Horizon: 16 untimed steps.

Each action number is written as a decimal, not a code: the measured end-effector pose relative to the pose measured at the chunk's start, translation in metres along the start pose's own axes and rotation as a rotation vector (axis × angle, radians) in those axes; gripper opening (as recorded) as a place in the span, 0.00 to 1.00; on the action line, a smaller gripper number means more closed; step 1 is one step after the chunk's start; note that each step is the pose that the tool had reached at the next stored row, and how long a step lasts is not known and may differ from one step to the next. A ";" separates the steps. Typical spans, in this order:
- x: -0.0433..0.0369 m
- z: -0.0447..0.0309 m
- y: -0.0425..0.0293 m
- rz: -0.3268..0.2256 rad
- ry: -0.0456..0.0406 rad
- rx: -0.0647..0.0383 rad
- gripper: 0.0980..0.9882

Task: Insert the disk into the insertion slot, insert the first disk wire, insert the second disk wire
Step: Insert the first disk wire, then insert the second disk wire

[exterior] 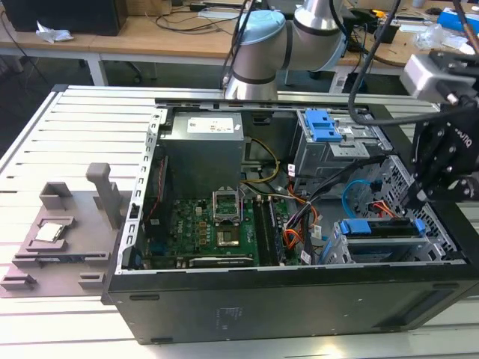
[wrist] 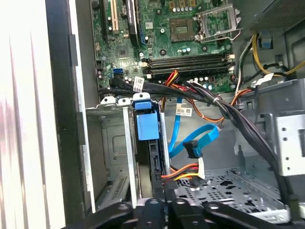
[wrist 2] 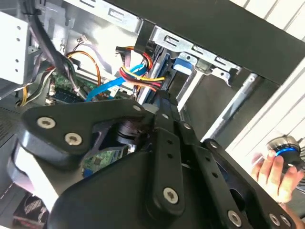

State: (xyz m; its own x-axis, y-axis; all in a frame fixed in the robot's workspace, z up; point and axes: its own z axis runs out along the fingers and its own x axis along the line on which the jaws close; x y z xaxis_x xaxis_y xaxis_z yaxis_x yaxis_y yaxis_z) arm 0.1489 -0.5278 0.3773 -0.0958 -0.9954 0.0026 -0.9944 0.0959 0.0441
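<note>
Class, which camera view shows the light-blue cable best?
The first wrist view: the light-blue cable shows its loop and dark plug plainly. The second wrist view shows a short stretch; the exterior view, a thin arc.

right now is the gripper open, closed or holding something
Gripper: nearly shut; it is right at the disk in the insertion slot.
</note>
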 end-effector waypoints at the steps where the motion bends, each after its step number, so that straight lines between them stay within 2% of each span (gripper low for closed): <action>1: -0.0003 -0.0076 0.0003 0.000 -0.0001 0.000 0.01; 3: -0.0006 -0.0205 0.0009 0.000 -0.0001 0.000 0.01; 4: -0.0005 -0.0216 0.0010 0.000 0.0000 0.000 0.01; 16: -0.0005 -0.0219 0.0010 0.000 0.0000 0.000 0.01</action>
State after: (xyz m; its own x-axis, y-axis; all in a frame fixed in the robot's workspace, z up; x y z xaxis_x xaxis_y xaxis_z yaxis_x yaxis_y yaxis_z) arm 0.1489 -0.5272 0.3992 -0.0958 -0.9954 0.0026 -0.9944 0.0958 0.0441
